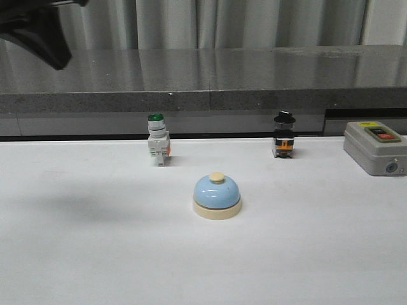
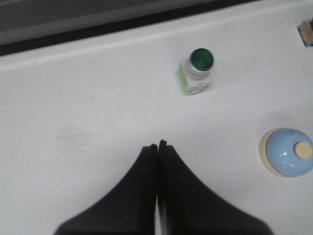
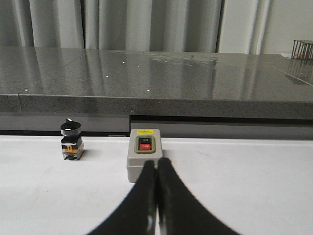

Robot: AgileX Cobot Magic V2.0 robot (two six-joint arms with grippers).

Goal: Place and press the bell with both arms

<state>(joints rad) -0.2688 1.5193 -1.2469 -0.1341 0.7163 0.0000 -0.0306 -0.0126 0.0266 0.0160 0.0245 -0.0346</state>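
The light-blue dome bell (image 1: 217, 196) with a cream base and cream button stands upright on the white table (image 1: 82, 254), near the middle. It also shows in the left wrist view (image 2: 287, 152), off to the side of my left gripper (image 2: 158, 145), which is shut and empty, high above the table. A piece of the left arm (image 1: 38, 28) shows at the top left of the front view. My right gripper (image 3: 157, 161) is shut and empty, high over the table, pointing at the grey box. The right gripper is out of the front view.
A green-capped white push-button switch (image 1: 158, 140) stands behind the bell to the left, also in the left wrist view (image 2: 196, 71). A black-knob switch (image 1: 284, 135) stands back right. A grey box with red button (image 1: 376, 147) sits at the right edge. A grey stone ledge (image 1: 203, 76) runs behind.
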